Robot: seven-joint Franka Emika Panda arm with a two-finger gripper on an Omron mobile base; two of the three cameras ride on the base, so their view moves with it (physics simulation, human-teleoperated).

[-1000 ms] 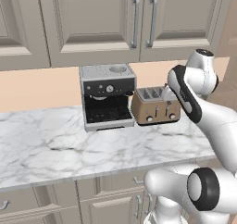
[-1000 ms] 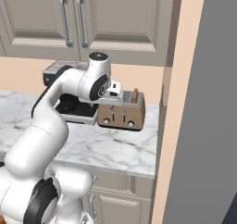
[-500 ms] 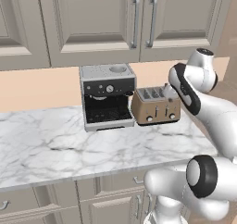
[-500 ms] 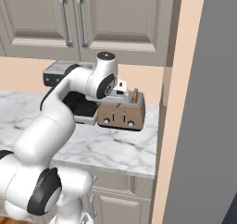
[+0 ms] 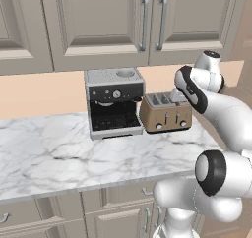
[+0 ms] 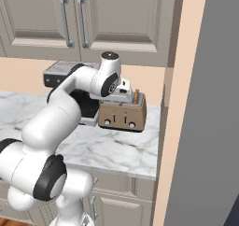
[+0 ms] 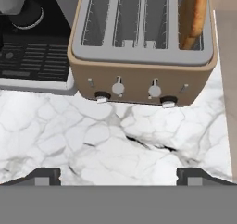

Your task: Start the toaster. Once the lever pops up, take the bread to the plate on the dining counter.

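The bronze-brown toaster (image 7: 141, 75) stands on the marble worktop (image 7: 115, 140), next to the coffee machine; it also appears in the base views (image 5: 165, 113) (image 6: 122, 113). A brown-crusted bread (image 7: 193, 15) slice stands upright in its rightmost slot (image 6: 136, 96). Two dark levers (image 7: 168, 100) sit on the toaster's front face, above two round knobs. My gripper (image 7: 118, 177) hangs open above the worktop just in front of the toaster, holding nothing. The plate and the dining counter are out of view.
A black-and-silver coffee machine (image 5: 114, 102) stands left of the toaster. Beige wall cabinets (image 5: 142, 20) hang above. A tall grey panel (image 6: 205, 127) and a peach wall close off the worktop right of the toaster. Drawers (image 5: 49, 217) sit under the worktop.
My hand has shifted a little to the right, closer over the toaster's front. The gripper has stayed wide open, and the toaster and bread have not moved.
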